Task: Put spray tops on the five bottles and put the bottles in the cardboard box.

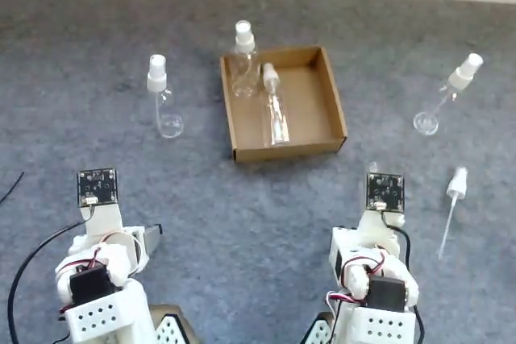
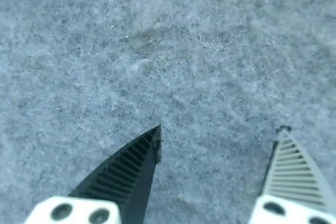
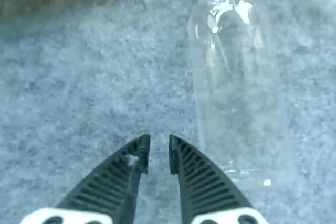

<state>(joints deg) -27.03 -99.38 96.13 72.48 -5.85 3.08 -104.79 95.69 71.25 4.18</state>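
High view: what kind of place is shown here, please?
Probably a robot test bench: a grey felt-like table cover, two small robot arms side by side, and a cardboard box with clear spray bottles in and around it.

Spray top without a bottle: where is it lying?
In the high view the spray top lies on the carpet at the far right, just below the capped bottle there and well right of the box.

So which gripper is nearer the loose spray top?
Right. The right gripper is a short way from the spray top; the left gripper is far off across the table.
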